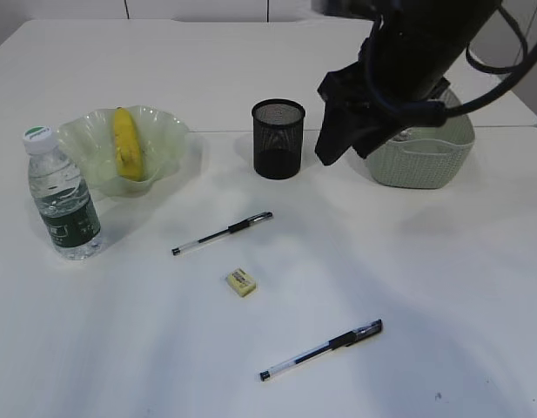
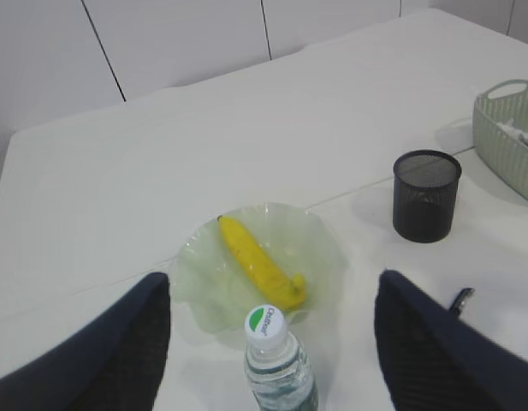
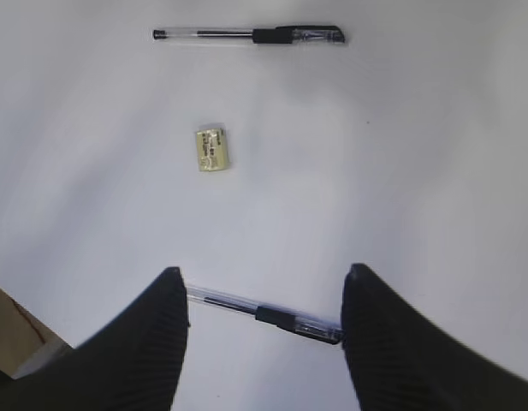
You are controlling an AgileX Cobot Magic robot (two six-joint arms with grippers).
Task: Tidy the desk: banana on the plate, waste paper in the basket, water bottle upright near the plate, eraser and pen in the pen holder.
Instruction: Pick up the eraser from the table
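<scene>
Banana (image 1: 126,144) lying in green plate (image 1: 168,131), back left of desk (image 1: 407,279). Water bottle (image 1: 63,197) upright just beside plate, front-left of it. Black mesh pen holder (image 1: 278,138) mid-back, nothing visible inside. Basket (image 1: 425,161) back right, partly behind right arm; white scrap visible inside in left wrist view, can't tell more.

Two pens + eraser (image 1: 240,281) loose on desk: near pen (image 1: 320,350) front, far pen (image 1: 222,233) between eraser and holder, eraser between the two, touching neither.

Right gripper (image 3: 264,338) fingers apart, holding nothing, above near pen; pen seen spanning gap between fingers. Eraser and far pen further out from it.

Left gripper (image 2: 272,351) fingers apart, empty, high up, short of bottle; plate w/ banana just beyond.
</scene>
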